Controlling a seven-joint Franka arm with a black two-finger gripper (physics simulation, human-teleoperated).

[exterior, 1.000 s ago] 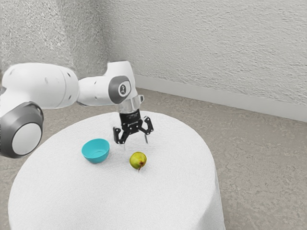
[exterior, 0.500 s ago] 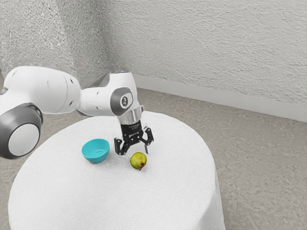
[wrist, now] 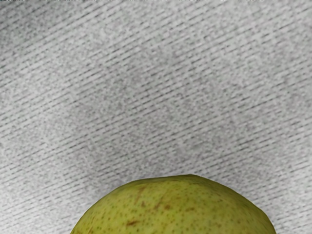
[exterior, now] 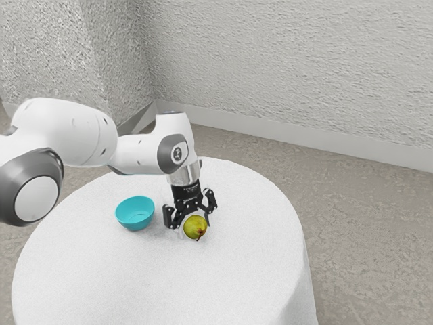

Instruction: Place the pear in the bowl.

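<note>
Arm (exterior: 64, 132): White with gray joints, it enters from the exterior view's left and reaches over the round counter (exterior: 287, 230), its black hand angled down above the tabletop.
Bowl (exterior: 134, 221): Turquoise and upright, it sits on the white cloth (exterior: 101, 284), apart from the jaws and to their side toward the exterior view's left.
Jaws: Spread wide and low over the counter, they straddle the fruit, one finger to each side, with nothing in their grip.
Pear (exterior: 193, 225): Yellow-green, it rests on the cloth outside the bowl, between the parted fingers, its brown stem (exterior: 199, 236) tipped toward the camera's side of the counter.
Close-up from the wrist: The pear's rounded, brown-speckled skin rises just under the hand, against the cloth's fine weave.
Backdrop: A mottled gray-brown floor (exterior: 372, 217) runs out to a pale baseboard (exterior: 284, 135) and a rough-textured, off-white wall (exterior: 304, 61).
</note>
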